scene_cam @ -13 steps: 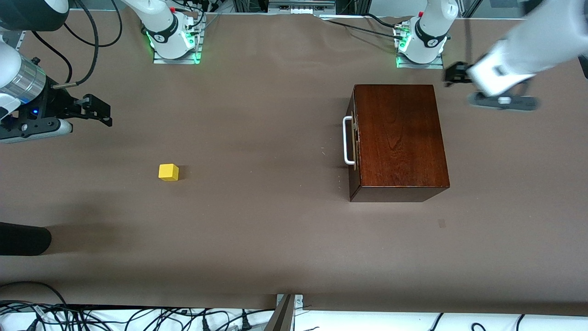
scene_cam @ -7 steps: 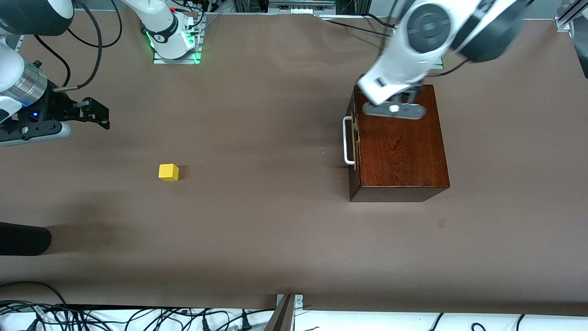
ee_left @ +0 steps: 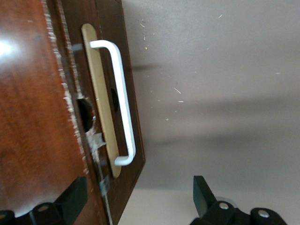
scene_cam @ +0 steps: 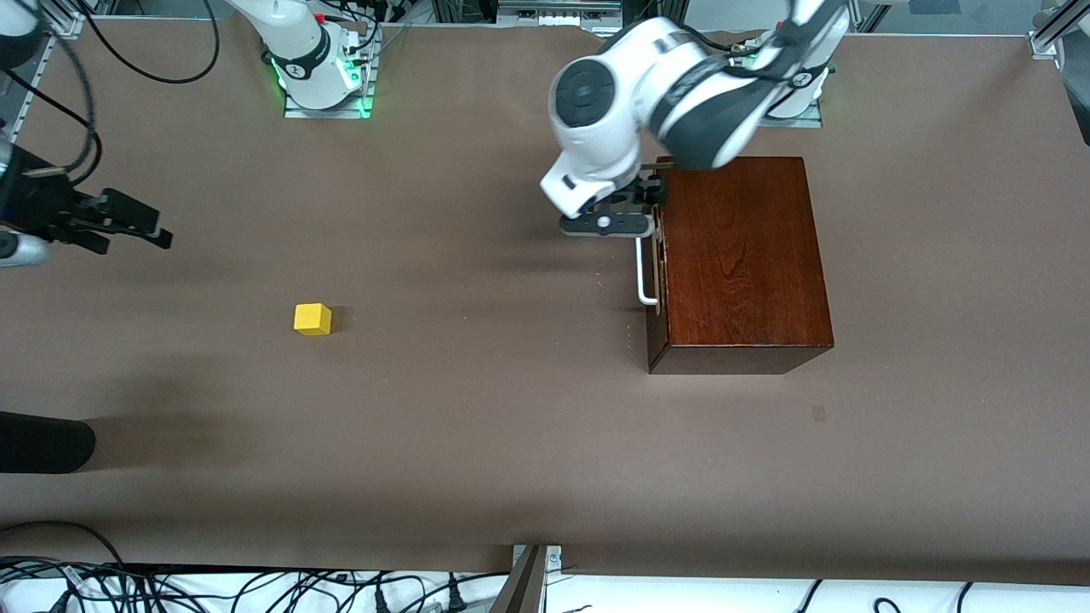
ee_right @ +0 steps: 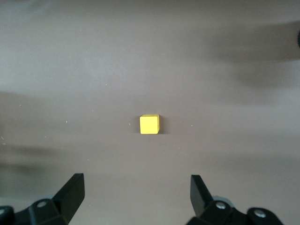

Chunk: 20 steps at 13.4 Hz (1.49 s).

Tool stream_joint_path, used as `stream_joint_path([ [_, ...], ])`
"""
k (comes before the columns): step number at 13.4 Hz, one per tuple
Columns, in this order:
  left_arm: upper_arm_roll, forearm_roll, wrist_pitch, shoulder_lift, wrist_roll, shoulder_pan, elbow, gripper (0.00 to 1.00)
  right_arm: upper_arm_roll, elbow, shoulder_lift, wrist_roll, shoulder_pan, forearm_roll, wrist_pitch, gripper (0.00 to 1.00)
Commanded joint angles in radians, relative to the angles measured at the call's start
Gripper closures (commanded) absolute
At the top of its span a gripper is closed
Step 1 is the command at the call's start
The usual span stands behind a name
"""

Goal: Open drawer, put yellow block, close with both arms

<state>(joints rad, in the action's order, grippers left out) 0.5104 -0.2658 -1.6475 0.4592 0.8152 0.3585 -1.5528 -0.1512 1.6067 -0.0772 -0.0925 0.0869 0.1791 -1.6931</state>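
Note:
The dark wooden box stands toward the left arm's end of the table. Its drawer is shut, and the white handle faces the right arm's end. My left gripper is open over the box's edge at the handle's farther end. In the left wrist view the handle and the drawer front lie ahead of the spread fingers of the left gripper. The yellow block lies alone on the table. My right gripper is open over the table's right-arm end. In the right wrist view the block lies ahead of the right gripper.
A black rounded object juts in at the right arm's end, nearer the camera. Both arm bases stand along the farthest edge. Cables and a metal bracket lie along the nearest edge.
The left arm has swung from the left-arm end across the box top to over the drawer's handle end. The right gripper has drifted outward toward its end of the table.

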Motion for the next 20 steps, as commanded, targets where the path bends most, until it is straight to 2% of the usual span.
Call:
stream_joint_path([
  [1,-0.003,-0.108,0.017,0.061,0.010,0.020,0.043,0.00,0.012,-0.022,-0.006,0.000,0.005,0.011,0.015,0.00],
  [3,-0.003,-0.163,0.015,0.100,0.010,0.020,0.040,0.00,0.013,-0.022,-0.001,0.002,0.007,0.007,0.016,0.00],
  [5,-0.003,-0.208,-0.004,0.133,0.022,0.023,0.039,0.00,0.021,-0.022,0.000,0.010,0.022,-0.053,0.018,0.00],
  [7,-0.009,-0.211,-0.044,0.153,0.041,0.027,0.037,0.00,0.028,-0.022,-0.001,-0.001,0.027,-0.073,0.018,0.00],
  [10,-0.009,-0.271,-0.057,0.188,0.061,0.027,0.037,0.00,0.032,-0.017,-0.004,0.011,0.097,-0.190,0.048,0.00],
  [15,-0.006,-0.285,-0.104,0.226,0.105,0.027,0.040,0.00,0.033,-0.021,-0.004,0.048,0.108,-0.193,0.059,0.00],
  [20,-0.003,-0.265,-0.253,0.239,0.166,0.048,0.043,0.00,0.032,-0.021,-0.003,0.045,0.108,-0.191,0.061,0.00],
])
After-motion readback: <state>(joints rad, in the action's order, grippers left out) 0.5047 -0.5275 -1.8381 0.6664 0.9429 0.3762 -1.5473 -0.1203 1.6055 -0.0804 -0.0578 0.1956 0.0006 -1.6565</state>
